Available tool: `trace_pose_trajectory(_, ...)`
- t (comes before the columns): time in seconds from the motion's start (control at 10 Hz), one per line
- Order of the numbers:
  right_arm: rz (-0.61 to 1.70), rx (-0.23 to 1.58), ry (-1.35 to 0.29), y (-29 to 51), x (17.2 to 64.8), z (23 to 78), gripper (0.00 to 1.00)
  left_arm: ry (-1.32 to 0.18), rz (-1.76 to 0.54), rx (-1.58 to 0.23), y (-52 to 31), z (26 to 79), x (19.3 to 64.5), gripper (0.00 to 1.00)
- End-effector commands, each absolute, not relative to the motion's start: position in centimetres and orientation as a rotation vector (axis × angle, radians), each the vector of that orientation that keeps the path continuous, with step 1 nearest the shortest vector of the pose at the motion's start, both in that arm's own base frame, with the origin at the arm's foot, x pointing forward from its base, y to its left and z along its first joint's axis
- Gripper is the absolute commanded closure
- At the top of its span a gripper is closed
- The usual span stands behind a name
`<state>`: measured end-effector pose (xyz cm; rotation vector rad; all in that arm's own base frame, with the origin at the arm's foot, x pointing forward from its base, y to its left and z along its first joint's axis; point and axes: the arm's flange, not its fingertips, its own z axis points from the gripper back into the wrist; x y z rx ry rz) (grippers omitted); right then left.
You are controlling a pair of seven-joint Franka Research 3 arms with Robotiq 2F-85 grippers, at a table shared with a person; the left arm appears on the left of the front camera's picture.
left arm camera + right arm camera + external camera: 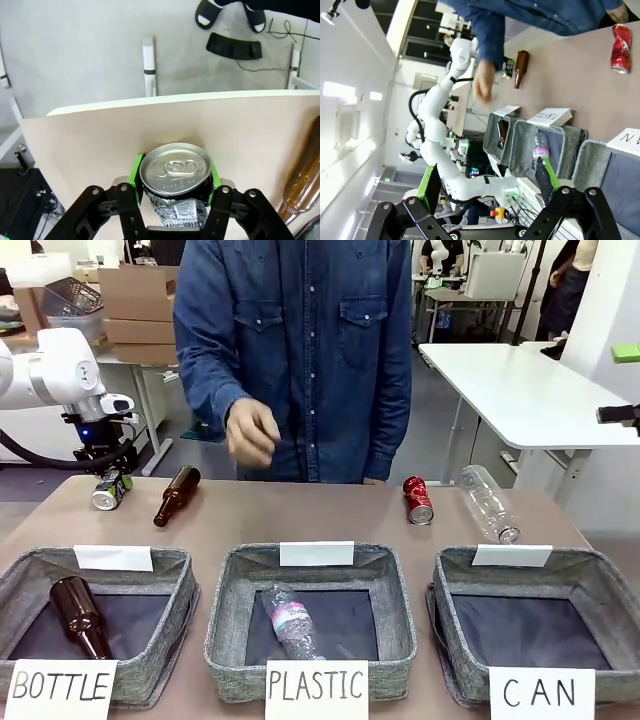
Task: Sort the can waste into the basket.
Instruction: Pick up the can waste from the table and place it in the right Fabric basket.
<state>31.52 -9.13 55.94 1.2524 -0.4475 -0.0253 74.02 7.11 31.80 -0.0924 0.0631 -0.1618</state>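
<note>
At the table's far left, my left gripper (109,478) is shut on a dark blue-black can (110,491) with yellow-green marks. In the left wrist view the can (174,171) shows its silver top, pinched between the green pads (135,170) of the gripper (175,176), just above the table near its edge. A dented red can (418,500) lies far right of centre, also visible as the red can (621,42). The grey CAN basket (600,585) stands at the front right. My right gripper (487,182) hangs open off the table, holding nothing.
A brown bottle (177,495) lies beside the held can, and a clear plastic bottle (488,502) lies beside the red can. The BOTTLE basket (170,570) and PLASTIC basket (395,590) each hold one bottle. A person's hand (252,432) hovers over the far edge.
</note>
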Motion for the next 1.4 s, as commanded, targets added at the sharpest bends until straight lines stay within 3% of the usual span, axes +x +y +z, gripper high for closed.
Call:
trace_pose_trajectory(0.0, -0.002, 1.275, -0.474, -9.0, 31.8, 56.1, 0.00, 0.066, -0.173, -0.085, 7.1, 32.3, 72.9, 1.00)
trace_pose_trajectory(0.3, -0.002, 1.275, -0.474, -9.0, 31.8, 56.1, 0.00, 0.035, -0.075, -0.108, 8.4, 35.3, 72.2, 1.00)
trace_pose_trajectory(0.4, -0.002, 1.275, -0.474, -9.0, 31.8, 56.1, 0.00, 0.159, -0.174, -0.192, 10.2, 40.7, 69.4, 1.00)
trace_pose_trajectory(0.5, -0.002, 1.275, -0.474, -9.0, 31.8, 56.1, 0.00, 0.194, -0.289, -0.233, 11.6, 46.7, 64.8, 1.00)
trace_pose_trajectory(0.6, -0.002, 1.275, -0.474, -9.0, 31.8, 56.1, 0.00, 0.133, -0.428, -0.248, 11.5, 51.4, 58.7, 1.00)
trace_pose_trajectory(0.8, -0.002, 1.275, -0.474, -9.0, 31.8, 56.1, 0.00, -0.027, -0.633, -0.222, 7.1, 53.7, 47.5, 1.00)
trace_pose_trajectory(0.9, -0.002, 1.275, -0.474, -9.0, 31.8, 56.1, 0.00, -0.151, -0.724, -0.199, 5.1, 53.2, 44.9, 1.00)
trace_pose_trajectory(1.1, -0.002, 1.275, -0.474, -9.0, 31.8, 56.1, 0.00, -0.217, -0.945, -0.241, 3.6, 52.0, 43.1, 1.00)
trace_pose_trajectory(1.2, -0.002, 1.275, -0.474, -9.0, 31.8, 56.1, 0.00, -0.257, -0.913, -0.295, 4.0, 51.7, 43.2, 1.00)
trace_pose_trajectory(1.3, -0.002, 1.275, -0.474, -9.0, 31.8, 56.1, 0.00, -0.157, -0.829, -0.172, 3.6, 56.6, 45.4, 1.00)
